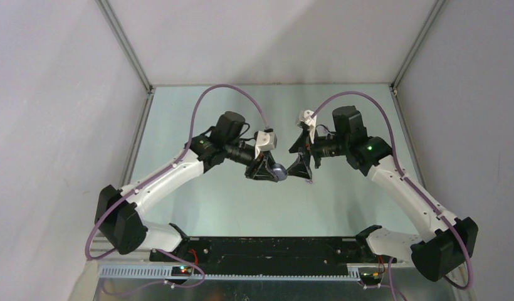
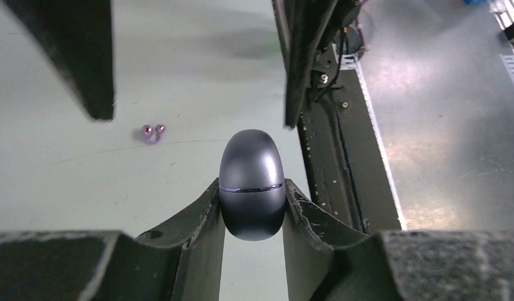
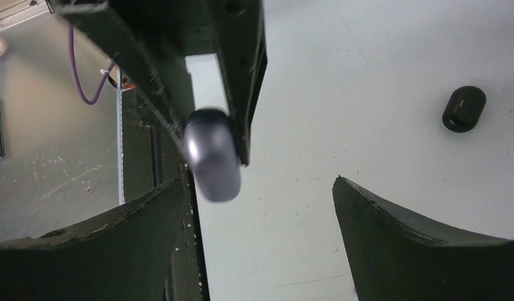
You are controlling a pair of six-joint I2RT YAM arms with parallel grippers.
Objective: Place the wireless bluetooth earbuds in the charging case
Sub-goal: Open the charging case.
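Filled the bottom of the left wrist view with the left gripper [image 2: 252, 194], drawn narrow and clamped on the charging case [image 2: 252, 169]. Held the case's sides between the black pads; left the rounded near end, the domed far end and a thin seam across the body in sight. Ran lengthwise straight out along the fingers, dome pointing away from the wrist toward the right gripper [image 2: 195, 118]. Lost both fingers of that right gripper past the top edge of the view; stood wide apart, nothing between them. Showed as much in the right wrist view: right gripper [image 3: 259, 185] spread broad, charging case [image 3: 210, 157] ahead and to its left, blurred, long axis near upright in the frame, upper end covered by the left gripper's finger. From the top camera, showed left gripper [image 1: 269, 170] and right gripper [image 1: 303, 170] nearly tip to tip over the pale green table [image 1: 204, 207], only a bluish-grey sliver of the case [image 1: 279, 170] between them. Could not tell there whether the case touched the table. Lay on the table, well apart from the case: the purple earbud [image 2: 153, 133], too tiny to read beyond two bead-like ends. Lay off to the right in the right wrist view: a small black rounded piece [image 3: 463, 108], too blurred to name
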